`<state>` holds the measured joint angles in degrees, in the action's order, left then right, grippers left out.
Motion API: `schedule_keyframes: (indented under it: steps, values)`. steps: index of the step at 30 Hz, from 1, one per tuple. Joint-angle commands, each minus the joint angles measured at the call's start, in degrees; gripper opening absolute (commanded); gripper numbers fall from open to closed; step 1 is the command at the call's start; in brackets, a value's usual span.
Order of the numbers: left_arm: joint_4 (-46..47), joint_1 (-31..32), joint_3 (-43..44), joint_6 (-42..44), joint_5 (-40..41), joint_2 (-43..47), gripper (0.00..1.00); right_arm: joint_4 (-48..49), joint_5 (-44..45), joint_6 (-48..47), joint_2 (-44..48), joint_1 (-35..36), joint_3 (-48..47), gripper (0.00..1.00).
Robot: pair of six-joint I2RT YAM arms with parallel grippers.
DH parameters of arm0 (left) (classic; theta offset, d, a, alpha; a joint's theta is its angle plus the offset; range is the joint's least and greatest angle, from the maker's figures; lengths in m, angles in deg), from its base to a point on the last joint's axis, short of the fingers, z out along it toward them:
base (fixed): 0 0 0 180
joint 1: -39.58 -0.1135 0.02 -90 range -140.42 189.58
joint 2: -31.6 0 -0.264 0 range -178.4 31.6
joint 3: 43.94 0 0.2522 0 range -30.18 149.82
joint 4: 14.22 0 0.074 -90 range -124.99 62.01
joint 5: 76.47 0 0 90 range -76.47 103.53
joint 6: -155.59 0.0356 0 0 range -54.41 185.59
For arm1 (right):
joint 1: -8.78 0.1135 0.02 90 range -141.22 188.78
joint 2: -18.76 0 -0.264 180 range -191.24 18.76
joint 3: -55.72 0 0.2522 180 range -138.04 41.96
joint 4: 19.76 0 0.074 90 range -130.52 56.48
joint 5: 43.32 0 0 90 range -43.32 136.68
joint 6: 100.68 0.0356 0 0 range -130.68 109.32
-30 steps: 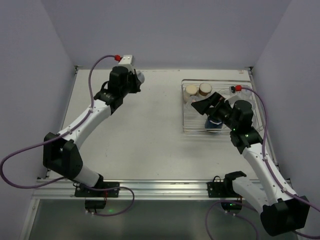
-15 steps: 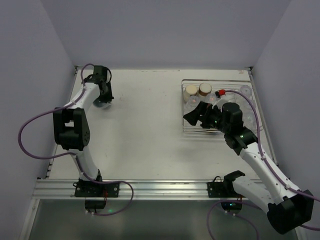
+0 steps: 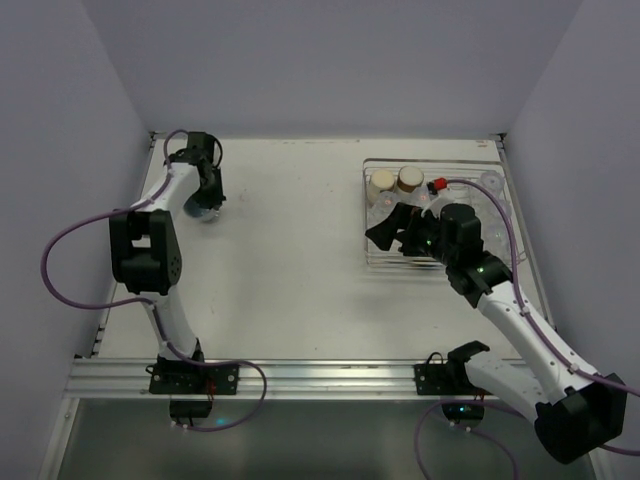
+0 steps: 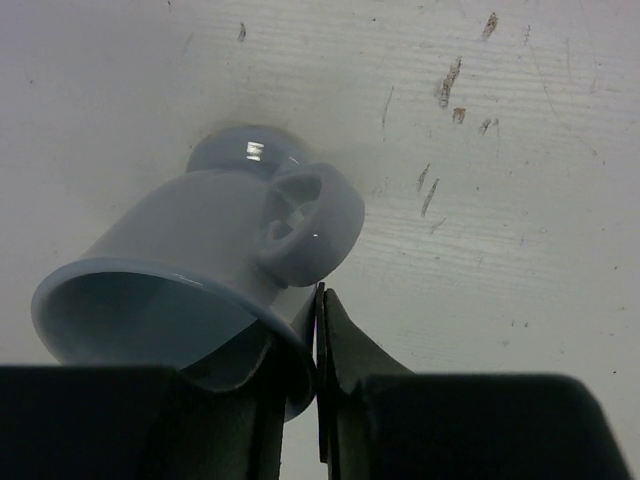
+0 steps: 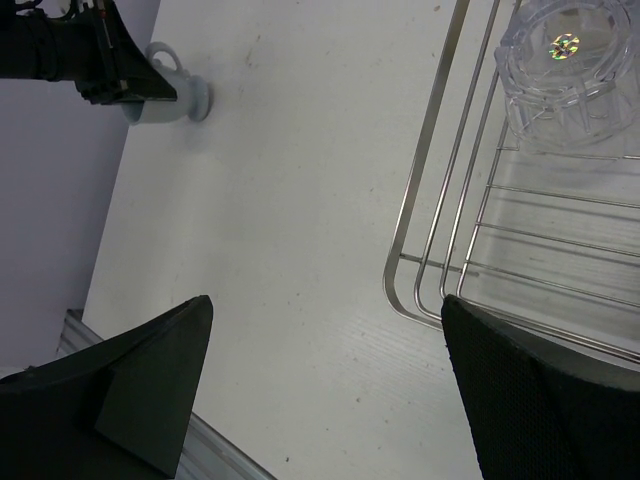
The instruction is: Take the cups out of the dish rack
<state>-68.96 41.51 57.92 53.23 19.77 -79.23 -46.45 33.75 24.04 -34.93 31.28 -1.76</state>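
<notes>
A pale bench fills the overhead view, enclosed by lilac walls; two white-and-black arms are bolted at its near edge. The left arm folds back and reaches to the far left corner; the right arm stretches toward the far right. A silver wire dish rack sits on the bench at far right, well apart from the left arm's end.

The right gripper hovers over the rack's near left corner; in its wrist view its two dark fingers are spread wide and released, with only bench and the rack's corner wires between them. The left gripper points down at the far left of the bench; its wrist view shows the fingers clenched on the rim of a light blue-grey mug, one inside the mouth and one outside.

That mug is out of the rack, tilted, mouth toward the wrist camera, handle out to the side, base down at the bench; whether the base touches cannot be told. It shows small in the right wrist view too.

In the rack, a cream cup and a brown cup with a cream top stand side by side at the far left corner; a clear glass tumbler rests on the wires just beside the released fingers.
</notes>
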Motion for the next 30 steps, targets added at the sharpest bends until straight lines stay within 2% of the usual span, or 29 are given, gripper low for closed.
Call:
schedule_keyframes:
  steps: [1, 3, 6, 9, 15, 18, 19, 21, 24, 26, 27, 30]
  values:
    - [-1.74, -0.44, 3.05, 2.16, 1.14, -0.97, 0.19, 0.01, 1.50, -1.23, 0.08, 0.35, -3.03, 0.99]
    - [-1.92, -0.44, 3.57, 1.99, 1.41, -1.15, 0.24, -0.08, 1.94, -1.50, 0.25, 0.26, -3.12, 0.99]
    - [-1.92, -0.44, 3.66, 1.64, 1.67, -0.27, 0.43, -0.52, 2.64, -1.93, 0.17, 0.26, -3.56, 0.99]
    - [-1.30, -0.44, 3.75, 1.20, 0.88, 1.57, 0.56, -2.10, 3.52, -2.90, -0.36, 0.26, -4.79, 0.99]
    - [1.06, -0.35, 3.31, -0.47, -1.23, 6.74, 0.73, -4.29, 6.15, -3.69, -0.45, 0.35, -6.55, 0.99]
    - [5.01, -0.35, 2.00, -1.61, -5.78, 12.09, 0.82, -7.01, 10.98, -4.83, -0.36, 0.26, -7.60, 0.99]
    - [9.37, -0.35, 1.21, -2.14, -13.54, 13.69, 0.84, -7.63, 12.56, -4.92, -0.36, 0.26, -7.78, 0.99]
    - [13.18, 0.00, 0.15, -5.20, -19.75, 18.07, 1.00, -9.38, 19.58, -5.54, -0.27, 0.17, -8.04, 0.99]
    - [18.11, 3.50, 0.41, -6.18, -22.06, 23.44, 1.00, -11.67, 26.89, -6.24, 0.08, 0.09, -7.96, 0.99]
    - [20.05, 7.98, -0.90, -6.53, -22.58, 26.26, 1.00, -12.73, 31.62, -6.68, -0.01, -0.26, -7.34, 0.99]
    - [22.49, 11.65, -2.30, -6.80, -23.02, 29.67, 1.00, -13.61, 32.61, -6.86, -0.27, -0.96, -7.17, 0.99]
    - [27.86, 16.33, -11.69, -8.99, -28.55, 37.40, 1.00, -15.71, 35.59, -7.12, -2.20, -1.93, -6.55, 0.99]
